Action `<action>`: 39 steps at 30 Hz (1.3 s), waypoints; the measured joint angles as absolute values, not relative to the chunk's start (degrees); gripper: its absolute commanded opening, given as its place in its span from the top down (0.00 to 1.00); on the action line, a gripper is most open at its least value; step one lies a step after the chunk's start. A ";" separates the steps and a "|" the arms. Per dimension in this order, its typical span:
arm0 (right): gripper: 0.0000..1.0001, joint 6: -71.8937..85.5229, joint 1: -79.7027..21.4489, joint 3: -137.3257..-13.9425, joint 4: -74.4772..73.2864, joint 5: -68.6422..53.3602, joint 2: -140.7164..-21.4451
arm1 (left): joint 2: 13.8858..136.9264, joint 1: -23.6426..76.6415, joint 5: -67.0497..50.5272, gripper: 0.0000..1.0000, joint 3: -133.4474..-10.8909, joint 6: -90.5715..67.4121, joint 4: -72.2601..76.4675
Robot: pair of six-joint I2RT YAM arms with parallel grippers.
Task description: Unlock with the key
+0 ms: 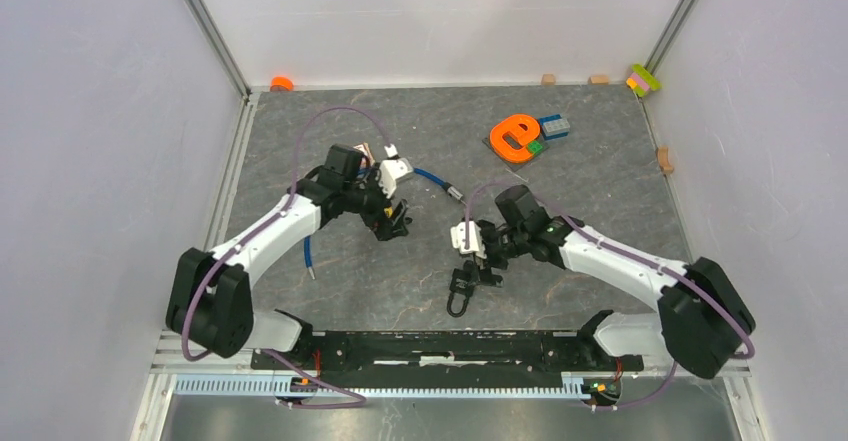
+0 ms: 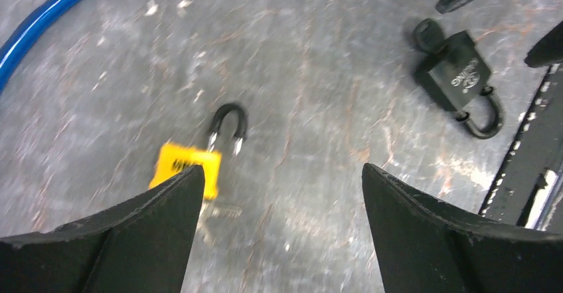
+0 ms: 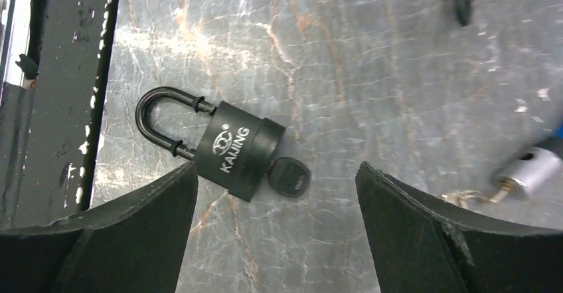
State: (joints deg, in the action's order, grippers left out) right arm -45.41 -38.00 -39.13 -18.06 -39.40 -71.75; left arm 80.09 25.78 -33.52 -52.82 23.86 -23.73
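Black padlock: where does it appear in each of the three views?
Top external: padlock low centre.
Left wrist: upper right.
Right wrist: left of centre.
Shared landmark: the black rail beside it, in all three views.

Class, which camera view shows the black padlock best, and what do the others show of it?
The right wrist view: the black padlock lies sharp and large, its lettering, shackle and the key at its base all plain. The left wrist view shows it small and blurred, upper right; the top view, only a small dark shape.
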 measured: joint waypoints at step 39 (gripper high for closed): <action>0.02 -60.51 -52.10 -47.13 -30.44 -20.25 -85.10 | 69.63 21.82 -26.65 0.02 -47.42 23.29 -25.23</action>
